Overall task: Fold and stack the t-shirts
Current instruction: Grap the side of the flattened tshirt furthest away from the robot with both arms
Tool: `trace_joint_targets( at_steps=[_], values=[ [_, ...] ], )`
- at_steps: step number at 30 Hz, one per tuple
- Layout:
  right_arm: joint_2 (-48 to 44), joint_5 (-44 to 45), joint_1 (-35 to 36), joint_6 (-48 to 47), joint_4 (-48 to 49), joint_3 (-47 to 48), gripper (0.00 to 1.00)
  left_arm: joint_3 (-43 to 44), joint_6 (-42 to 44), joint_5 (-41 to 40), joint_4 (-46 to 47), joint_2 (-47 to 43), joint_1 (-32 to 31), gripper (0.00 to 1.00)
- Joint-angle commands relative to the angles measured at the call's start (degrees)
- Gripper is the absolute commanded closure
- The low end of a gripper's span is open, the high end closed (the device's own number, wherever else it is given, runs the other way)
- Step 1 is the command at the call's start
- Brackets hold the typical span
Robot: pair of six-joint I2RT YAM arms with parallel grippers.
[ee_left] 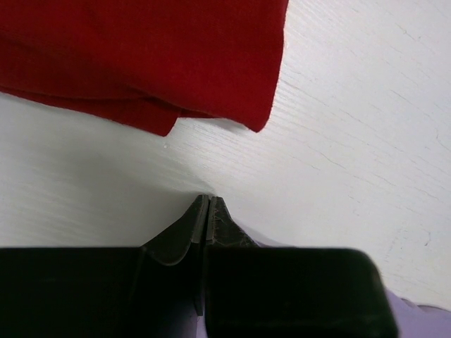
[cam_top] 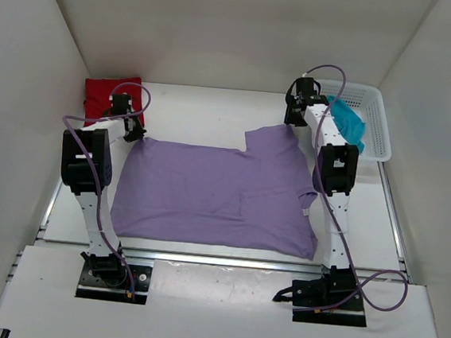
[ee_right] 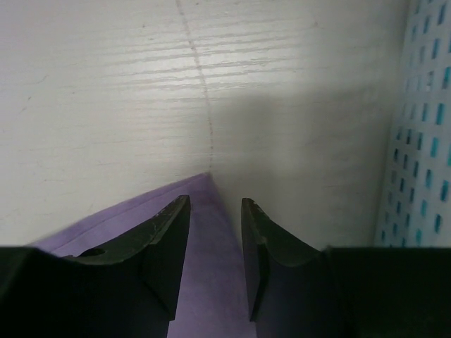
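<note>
The lavender t-shirt [cam_top: 215, 192] lies spread flat across the middle of the table [cam_top: 207, 107], one sleeve pointing to the far right. My left claw [ee_left: 208, 201] is down at its far left corner with the jaws pressed together. Lavender cloth runs right up to the tips, but I cannot tell whether any of it is pinched between them. My right claw [ee_right: 215, 203] stands partly open, its jaws on either side of the pointed tip of the far right sleeve and gripping nothing. The red t-shirt [cam_top: 105, 95] sits folded in the far left corner, just beyond my left claw. The teal t-shirt [cam_top: 348, 121] lies in the white basket [cam_top: 380, 128] at the far right.
</note>
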Motion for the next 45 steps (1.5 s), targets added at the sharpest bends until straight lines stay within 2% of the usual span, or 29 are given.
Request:
trace_joint_targets(
  at_steps=[1, 12, 14, 15, 17, 22, 26, 29, 33, 35, 37, 38, 41, 45],
  values=[
    [1.2, -2.4, 0.2, 0.5, -0.3, 2.7, 0.66, -0.1, 0.0, 0.3, 0.3, -3.2, -0.6, 1.00],
    [2.2, -4.5, -0.4, 0.9, 1.2, 2.1, 0.66, -0.7, -0.2, 0.6, 1.2, -2.8, 0.0, 1.00],
    [2.4, -4.5, -0.4, 1.4, 1.2, 3.1, 0.82, -1.0, -0.5, 0.6, 1.5, -2.9, 0.0, 1.00],
    [2.3, -4.6, -0.4, 1.3, 1.3, 3.4, 0.85, -1.0, -0.1, 1.2, 1.8, -2.9, 0.0, 1.00],
    [1.6, -3.8, 0.2, 0.8, 1.9, 4.1, 0.98, -1.1, -0.3, 1.6, 1.6, -2.9, 0.0, 1.00],
    [-1.5, -4.3, 1.7, -0.1, -0.8, 7.0, 1.00, -2.8, -2.1, 3.6, 3.1, -5.2, 1.3, 1.00],
    [-5.6, -8.3, 1.1, -0.2, -10.9, 10.5, 1.00, -7.6, -2.7, 4.1, 6.6, -9.4, 2.0, 1.00],
    [-9.2, -12.4, 1.0, -1.2, -16.5, 8.7, 1.00, -9.1, -2.2, 3.7, 6.4, -11.4, 1.6, 1.00],
    [-17.8, -9.8, 4.4, -2.5, -16.8, -1.2, 1.00, -13.6, -3.4, 5.9, 8.9, -15.6, 2.1, 1.00],
    [-26.7, -8.9, 4.9, -2.0, -10.2, -14.7, 1.00, -14.6, -4.4, 7.3, 8.7, -16.9, 2.3, 1.00],
    [-43.9, -12.0, 4.0, 0.1, 8.2, -41.6, 1.00, -16.1, -4.7, 7.6, 9.2, -19.1, 2.3, 1.00],
    [-48.7, -12.9, 3.4, 0.9, 12.6, -45.8, 1.00, -17.0, -4.9, 7.6, 9.5, -19.5, 2.2, 1.00],
    [-51.4, -11.8, 2.8, 0.0, 9.6, -51.7, 1.00, -17.3, -4.8, 7.6, 8.8, -21.0, 1.7, 1.00],
    [-58.2, -12.3, 1.8, 1.5, 15.9, -63.5, 1.00, -21.4, -4.6, 7.5, 9.2, -24.1, 2.9, 1.00]
  ],
)
